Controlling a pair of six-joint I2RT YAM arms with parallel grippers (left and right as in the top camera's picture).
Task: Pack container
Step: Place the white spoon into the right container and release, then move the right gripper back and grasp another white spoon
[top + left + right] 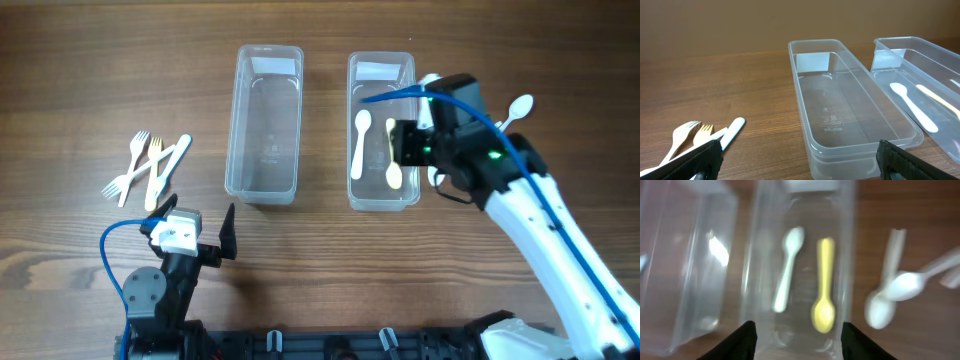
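Two clear plastic containers stand side by side. The left one is empty and also shows in the left wrist view. The right one holds a white spoon and a yellow spoon, both also in the right wrist view, white and yellow. My right gripper is open and empty above that container. My left gripper is open and empty, raised near the table's front edge.
Several white and yellowish forks and a knife lie at the left. White spoons lie right of the right container, also in the right wrist view.
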